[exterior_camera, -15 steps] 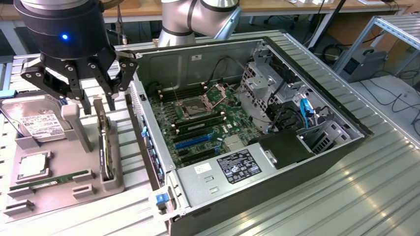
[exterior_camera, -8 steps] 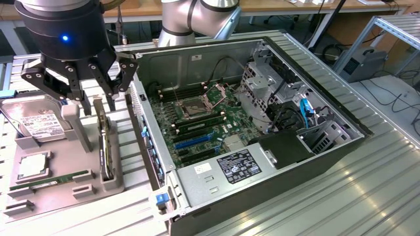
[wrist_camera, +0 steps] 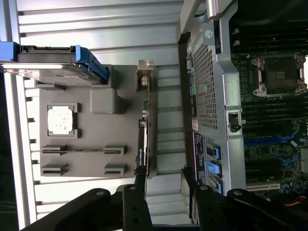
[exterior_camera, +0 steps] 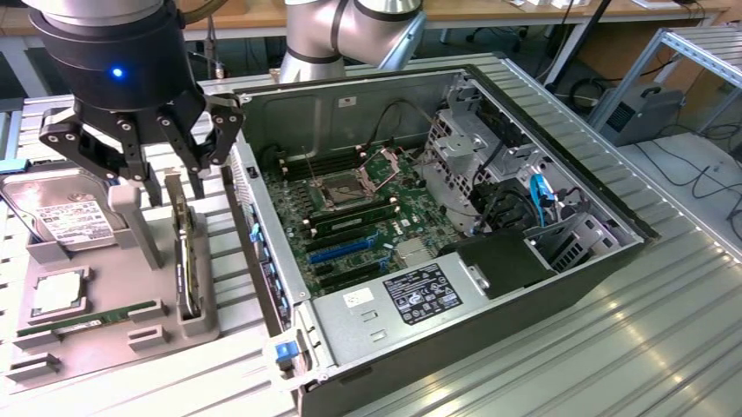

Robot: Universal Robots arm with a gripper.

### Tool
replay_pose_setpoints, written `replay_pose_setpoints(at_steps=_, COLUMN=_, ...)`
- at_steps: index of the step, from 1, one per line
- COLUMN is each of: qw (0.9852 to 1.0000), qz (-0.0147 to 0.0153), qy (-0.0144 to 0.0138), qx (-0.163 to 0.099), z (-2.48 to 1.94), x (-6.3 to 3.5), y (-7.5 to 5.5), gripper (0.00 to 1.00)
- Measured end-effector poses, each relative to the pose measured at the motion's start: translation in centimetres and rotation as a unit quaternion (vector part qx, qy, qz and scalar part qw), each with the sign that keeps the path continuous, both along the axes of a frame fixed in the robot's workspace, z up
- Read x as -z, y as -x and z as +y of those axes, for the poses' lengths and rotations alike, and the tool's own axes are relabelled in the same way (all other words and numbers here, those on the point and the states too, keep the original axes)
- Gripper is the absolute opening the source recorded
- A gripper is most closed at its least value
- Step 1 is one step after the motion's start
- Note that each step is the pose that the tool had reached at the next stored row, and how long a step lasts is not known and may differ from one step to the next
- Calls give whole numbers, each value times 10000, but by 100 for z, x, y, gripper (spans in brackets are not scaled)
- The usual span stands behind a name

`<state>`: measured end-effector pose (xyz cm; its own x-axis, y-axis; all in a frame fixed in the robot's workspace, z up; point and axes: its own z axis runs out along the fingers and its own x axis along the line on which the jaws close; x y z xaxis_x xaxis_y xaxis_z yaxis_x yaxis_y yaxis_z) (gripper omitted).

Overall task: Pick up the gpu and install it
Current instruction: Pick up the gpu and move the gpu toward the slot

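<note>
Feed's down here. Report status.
Hand open, low over the graphics card. Card upright in its gray holder, not gripped. Nothing in the way.

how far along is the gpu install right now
Nothing is finished yet: the gpu stands on edge in its slot of the gray holder, and the blue slot on the motherboard inside the open case is empty. In hand: the gripper hovers just above the gpu, jaws open, holding nothing. Left: gripping, lifting and seating the card.
</note>
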<state>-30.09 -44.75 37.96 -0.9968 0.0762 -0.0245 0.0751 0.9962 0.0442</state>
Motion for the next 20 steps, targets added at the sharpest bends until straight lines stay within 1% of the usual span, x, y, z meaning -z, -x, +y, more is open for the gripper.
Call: replay_pose_setpoints(at_steps=20, qw=10000, qz=0, qy=0, qx=0, z=0, x=71, y=21, gripper=42)
